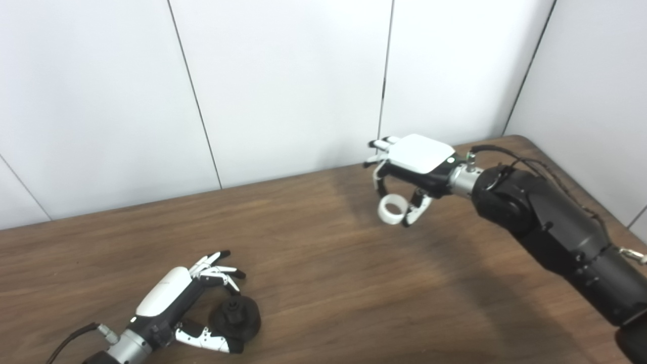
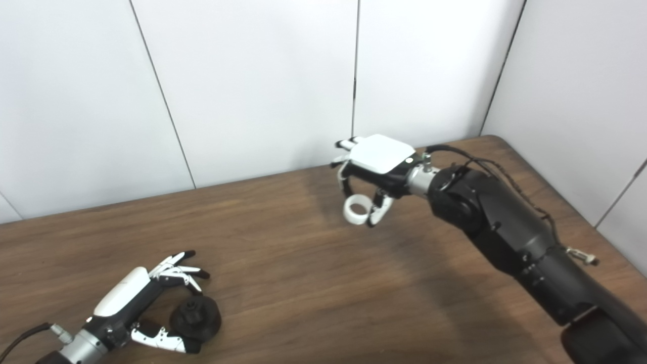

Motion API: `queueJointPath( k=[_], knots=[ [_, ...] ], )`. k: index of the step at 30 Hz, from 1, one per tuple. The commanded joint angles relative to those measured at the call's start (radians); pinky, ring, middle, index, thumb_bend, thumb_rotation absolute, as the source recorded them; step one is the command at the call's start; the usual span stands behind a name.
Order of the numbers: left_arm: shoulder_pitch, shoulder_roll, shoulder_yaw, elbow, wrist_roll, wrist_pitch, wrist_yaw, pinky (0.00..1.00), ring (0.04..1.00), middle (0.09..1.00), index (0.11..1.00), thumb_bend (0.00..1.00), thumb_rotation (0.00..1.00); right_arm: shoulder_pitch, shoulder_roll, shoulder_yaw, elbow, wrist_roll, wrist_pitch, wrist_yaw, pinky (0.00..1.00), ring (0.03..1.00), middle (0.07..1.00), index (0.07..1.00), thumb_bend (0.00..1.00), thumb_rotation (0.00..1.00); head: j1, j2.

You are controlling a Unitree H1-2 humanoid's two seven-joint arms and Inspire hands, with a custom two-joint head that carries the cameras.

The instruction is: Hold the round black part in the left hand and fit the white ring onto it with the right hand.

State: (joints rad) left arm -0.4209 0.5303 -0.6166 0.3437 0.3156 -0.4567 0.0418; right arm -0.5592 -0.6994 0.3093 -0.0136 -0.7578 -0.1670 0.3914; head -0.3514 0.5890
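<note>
Here, each hand's fingers close on its own part, and the two parts sit well apart.

The right hand's fingers and thumb pinch the white ring, which hangs below the palm above the far side of the wooden table, its opening facing up and toward the cameras. The left hand's fingers curl over the round black part while the thumb presses in from the near side; the part rests low at the table's near left, its small raised hub showing on top. Outward, the right arm runs in from the lower right, cables along it. White wall panels stand behind the table.
</note>
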Motion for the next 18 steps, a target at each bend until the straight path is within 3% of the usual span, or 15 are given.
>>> queueJointPath(
  k=[1, 18],
  knots=[
    [-0.006, -0.004, 0.018, -0.016, 0.007, -0.013, -0.008, 1.00, 0.989, 0.793, 0.482, 0.52, 0.06, -0.057, 0.003, -0.024, -0.058, 0.036, -0.023, 0.002, 1.00, 1.000, 0.870, 0.482, 0.53, 0.14, 0.009, 0.001],
    [0.030, -0.100, 0.094, -0.057, 0.085, -0.012, -0.081, 1.00, 0.996, 0.792, 0.481, 0.52, 0.06, -0.151, 0.191, 0.036, -0.231, 0.146, -0.052, 0.164, 1.00, 1.000, 0.873, 0.481, 0.53, 0.14, 0.165, 0.036]
  ],
)
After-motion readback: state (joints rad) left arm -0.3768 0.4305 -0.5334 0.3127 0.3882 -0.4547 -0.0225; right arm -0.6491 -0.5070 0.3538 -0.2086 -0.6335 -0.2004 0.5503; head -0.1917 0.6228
